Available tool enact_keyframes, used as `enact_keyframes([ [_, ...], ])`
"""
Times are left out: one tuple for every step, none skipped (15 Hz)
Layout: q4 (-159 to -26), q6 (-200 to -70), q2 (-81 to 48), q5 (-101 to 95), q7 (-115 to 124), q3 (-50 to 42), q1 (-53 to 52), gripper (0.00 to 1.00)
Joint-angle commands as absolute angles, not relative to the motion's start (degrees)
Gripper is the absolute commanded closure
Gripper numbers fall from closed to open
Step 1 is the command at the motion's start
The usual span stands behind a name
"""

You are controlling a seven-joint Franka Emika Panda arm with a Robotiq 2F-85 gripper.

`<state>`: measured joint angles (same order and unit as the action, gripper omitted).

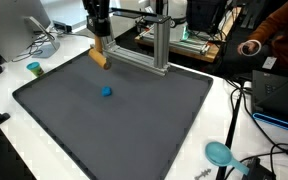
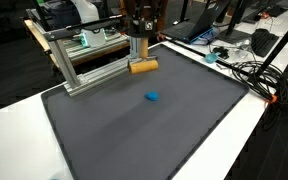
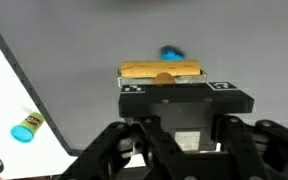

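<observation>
My gripper (image 1: pixel 99 46) is shut on a tan, oblong tool (image 1: pixel 101 57) and holds it high above the far edge of a dark grey mat (image 1: pixel 134 135). The gripper (image 2: pixel 139 55), tool (image 2: pixel 143 67) and mat (image 2: pixel 154 145) show in both exterior views. In the wrist view the tool (image 3: pixel 162 71) sits crosswise between the fingers (image 3: pixel 162 82). A small blue object (image 1: pixel 106 92) lies on the mat near its middle, apart from the tool. It also shows in an exterior view (image 2: pixel 152 97) and in the wrist view (image 3: pixel 171 52).
An aluminium frame (image 1: pixel 159 45) (image 2: pixel 84 60) stands along the mat's far edge, close beside the gripper. A small teal and yellow item (image 1: pixel 34 69) (image 3: pixel 26 128) lies on the white table. A teal scoop (image 1: pixel 219 153) and cables (image 2: pixel 249 70) lie off the mat.
</observation>
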<state>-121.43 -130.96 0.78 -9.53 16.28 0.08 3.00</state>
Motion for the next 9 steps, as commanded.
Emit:
enact_keyframes([
  [-113.7,-133.4,-6.3,-4.8,13.3,-1.5,3.2,0.77],
  [-113.3,-133.7,-7.2,-1.7,10.2,-1.6,3.3,0.77],
  [-113.0,-133.2,-7.6,0.6,8.0,-1.4,3.3,0.77],
  [-115.5,-133.3,-6.0,-3.3,11.8,-2.0,2.5,0.52],
  [-114.7,-133.3,-7.1,-1.7,10.3,-2.0,2.6,0.52],
  [-114.3,-133.3,-7.6,-1.1,9.6,-2.0,2.6,0.52],
  [-114.1,-133.3,-7.9,-1.0,9.5,-2.0,2.6,0.77],
  [-114.4,-134.1,-8.5,-0.2,8.8,-1.9,2.7,0.77],
  [-114.8,-135.0,-9.0,0.1,7.4,-1.9,2.9,0.77],
])
